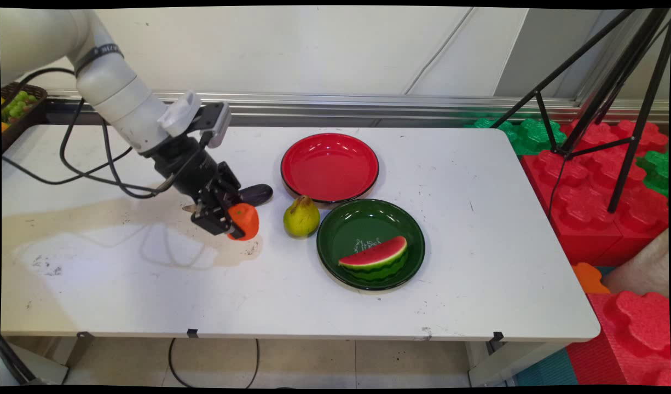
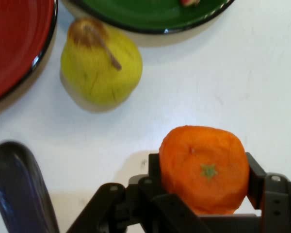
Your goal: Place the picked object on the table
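Orange fruit: round orange plastic tangerine (image 2: 203,170) with a green stem star, clamped between the two fingers of the black hand (image 1: 232,223), held up clear of the white desk (image 1: 478,219).
Hand state: closed on the tangerine, one finger at each flank, so the fruit sits centred.
Neighbours: yellow-green toy pear (image 1: 301,216) just beside, lying on the desk; dark purple oblong object (image 1: 255,193) behind the hand.
Dishes: empty glossy red plate (image 1: 330,164); green plate (image 1: 406,230) carrying a watermelon slice (image 1: 375,258).

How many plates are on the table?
2: a red plate toward the far edge, empty, and a green plate just in front of it, holding a watermelon slice.
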`<state>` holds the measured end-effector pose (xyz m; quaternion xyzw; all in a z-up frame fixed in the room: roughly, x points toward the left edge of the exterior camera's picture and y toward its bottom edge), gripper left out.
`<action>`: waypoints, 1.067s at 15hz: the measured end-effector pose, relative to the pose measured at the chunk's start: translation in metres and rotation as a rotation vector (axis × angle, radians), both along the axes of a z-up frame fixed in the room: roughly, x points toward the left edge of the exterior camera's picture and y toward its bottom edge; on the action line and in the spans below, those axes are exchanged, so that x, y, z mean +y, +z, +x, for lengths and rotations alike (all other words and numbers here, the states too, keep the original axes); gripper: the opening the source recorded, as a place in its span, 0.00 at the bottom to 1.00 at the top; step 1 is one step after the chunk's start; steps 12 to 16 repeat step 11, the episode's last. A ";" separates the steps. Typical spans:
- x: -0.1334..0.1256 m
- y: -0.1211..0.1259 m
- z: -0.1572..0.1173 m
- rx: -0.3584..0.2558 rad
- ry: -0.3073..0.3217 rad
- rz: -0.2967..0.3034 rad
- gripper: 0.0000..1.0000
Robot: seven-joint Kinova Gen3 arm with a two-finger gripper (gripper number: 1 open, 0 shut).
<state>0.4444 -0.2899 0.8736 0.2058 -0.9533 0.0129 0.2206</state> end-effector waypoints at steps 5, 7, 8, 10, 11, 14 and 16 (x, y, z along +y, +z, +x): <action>0.003 -0.032 0.014 -0.012 0.044 0.028 0.00; 0.003 -0.044 0.017 -0.012 0.064 0.031 0.00; 0.002 -0.050 0.019 -0.011 0.076 0.031 0.00; 0.001 -0.058 0.023 -0.009 0.097 0.030 1.00; 0.001 -0.060 0.024 -0.008 0.105 0.028 1.00; 0.001 -0.060 0.024 -0.008 0.105 0.028 1.00; 0.001 -0.060 0.024 -0.008 0.105 0.028 1.00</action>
